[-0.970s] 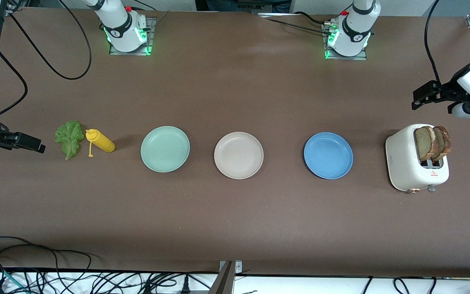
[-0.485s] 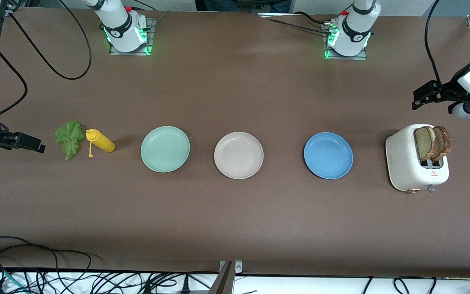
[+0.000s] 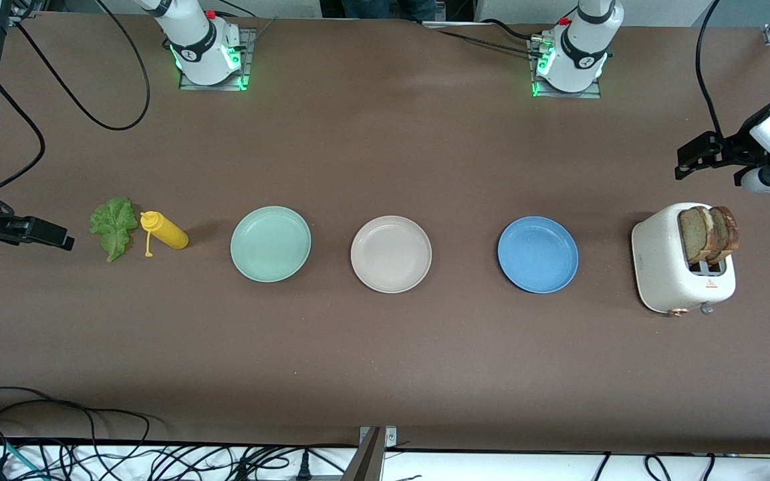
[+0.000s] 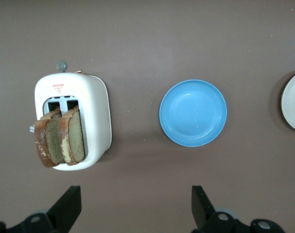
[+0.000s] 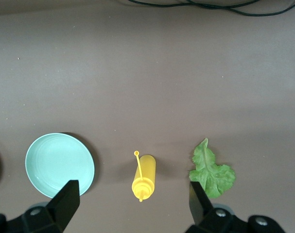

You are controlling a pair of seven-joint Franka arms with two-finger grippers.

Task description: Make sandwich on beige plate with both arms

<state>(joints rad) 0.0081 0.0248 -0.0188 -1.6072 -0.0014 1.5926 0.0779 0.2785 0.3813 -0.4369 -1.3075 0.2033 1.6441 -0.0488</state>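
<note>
Front view: nothing has shifted over the last second, beige plate (image 3: 391,254) bare mid-tabletop, task unstarted; left wrist view: left gripper (image 4: 135,206) fingers spread, empty, over tabletop beside toaster (image 4: 72,121) holding two bread slices (image 4: 60,136); right wrist view: right gripper (image 5: 132,204) fingers spread, empty, above lettuce leaf (image 5: 212,172).

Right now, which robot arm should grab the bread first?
Probably the left. The left gripper hangs open beside the toaster, where both bread slices stand. The right gripper waits open near the lettuce leaf.
</note>
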